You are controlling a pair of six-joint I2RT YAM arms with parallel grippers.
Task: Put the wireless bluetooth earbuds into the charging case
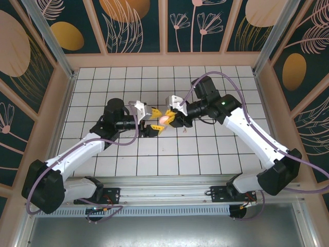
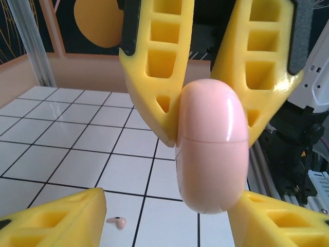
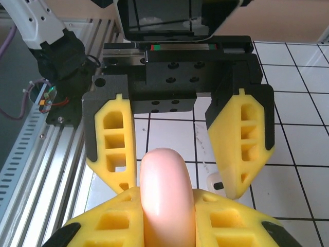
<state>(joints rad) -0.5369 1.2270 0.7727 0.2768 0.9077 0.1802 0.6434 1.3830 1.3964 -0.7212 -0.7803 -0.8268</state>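
Between the yellow fingers of the right gripper (image 1: pixel 171 117) sits the charging case (image 2: pixel 211 149), pinched tight and held off the tiles near mid-table with its lid seam shut. The left gripper (image 1: pixel 158 121) faces it from 9 o'clock, jaws spread about halfway either side of it and gripping nothing. Further out, one earbud (image 2: pixel 117 222) lies on the white table (image 2: pixel 51 144), roughly 7 o'clock from the case in the left wrist view. Looks like the get-the-case-ready step to me, so next the lid probably needs popping, one arm steadying the base while the other works the seam.
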